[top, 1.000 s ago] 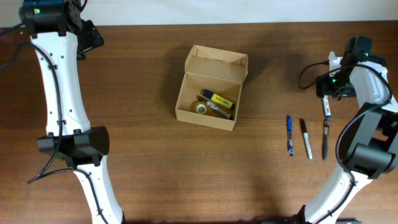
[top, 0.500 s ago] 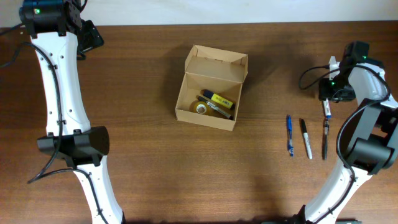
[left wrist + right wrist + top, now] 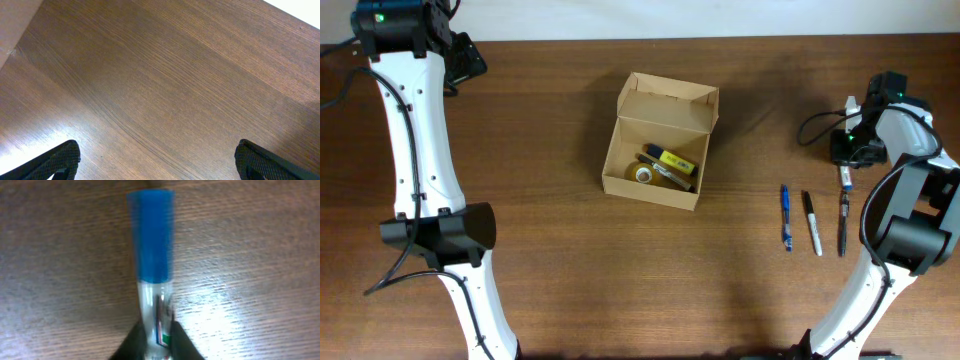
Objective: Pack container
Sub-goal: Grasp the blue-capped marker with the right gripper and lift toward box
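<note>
Wooden table [image 3: 550, 250]: open cardboard box [image 3: 660, 150] mid-table, blue pen [image 3: 786, 216], marker [image 3: 813, 223], dark pen [image 3: 842, 224] at right.

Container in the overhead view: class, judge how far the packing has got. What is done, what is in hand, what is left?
Done: the open container holds a yellow item and a tape roll. In hand: the right gripper is shut on a blue-capped pen. Left: a blue pen, a white marker and a dark pen on the table, then the lid. The left gripper is open and empty.

The overhead camera looks straight down on most of the desk [image 3: 570, 300] from high up. The left wrist camera faces bare desk near its far edge. The right wrist camera sits close over a blue-capped pen [image 3: 150, 240], also visible overhead.
</note>
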Action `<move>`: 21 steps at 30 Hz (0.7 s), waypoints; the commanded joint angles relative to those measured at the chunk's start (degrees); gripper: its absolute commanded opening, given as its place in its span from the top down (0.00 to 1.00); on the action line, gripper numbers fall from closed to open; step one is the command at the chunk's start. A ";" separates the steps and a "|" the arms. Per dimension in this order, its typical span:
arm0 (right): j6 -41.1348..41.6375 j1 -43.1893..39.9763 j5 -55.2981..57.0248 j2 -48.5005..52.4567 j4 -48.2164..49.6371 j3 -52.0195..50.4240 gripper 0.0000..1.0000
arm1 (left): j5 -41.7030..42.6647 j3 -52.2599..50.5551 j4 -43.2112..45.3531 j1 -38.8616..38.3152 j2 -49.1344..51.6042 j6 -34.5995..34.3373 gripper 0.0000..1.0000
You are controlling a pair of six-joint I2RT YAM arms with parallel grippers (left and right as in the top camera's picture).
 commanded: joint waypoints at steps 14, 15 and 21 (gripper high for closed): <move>5.35 0.44 -15.61 0.68 -12.98 13.90 0.96 | -0.76 0.90 -0.09 0.24 0.28 0.31 0.00; 5.33 0.81 -16.24 0.24 -14.95 16.41 0.96 | -0.79 0.90 -0.07 0.24 0.28 0.31 0.00; 5.33 6.03 -16.79 -1.77 -29.16 35.12 0.96 | -0.79 0.90 -0.09 0.24 0.28 0.31 0.00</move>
